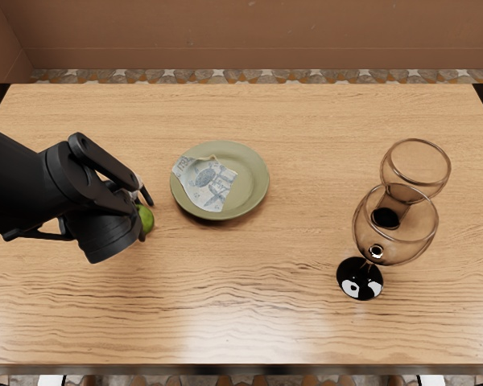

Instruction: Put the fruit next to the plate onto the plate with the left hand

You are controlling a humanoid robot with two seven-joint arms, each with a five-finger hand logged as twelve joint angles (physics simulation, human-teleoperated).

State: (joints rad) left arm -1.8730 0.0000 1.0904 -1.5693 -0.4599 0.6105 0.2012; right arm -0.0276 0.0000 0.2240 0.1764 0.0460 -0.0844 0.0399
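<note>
Green fruit (147,219), small and round, sits on the table (249,297) just left of the plate (253,181), mostly hidden under my left hand (113,213). Its fingers (134,186) are curled over the top and seem to be clamped on the fruit, so I judge the step in hand to be the grasp, with the carry not yet begun. I cannot tell whether it has left the wood. The next move calls for a short lift and a reach rightward over the near rim, setting down beside the crumpled paper (204,182) lying on the plate. That paper looks like a banknote, but its print is too small to read. Two wine glasses (394,225) stand close together, unlabelled
</note>
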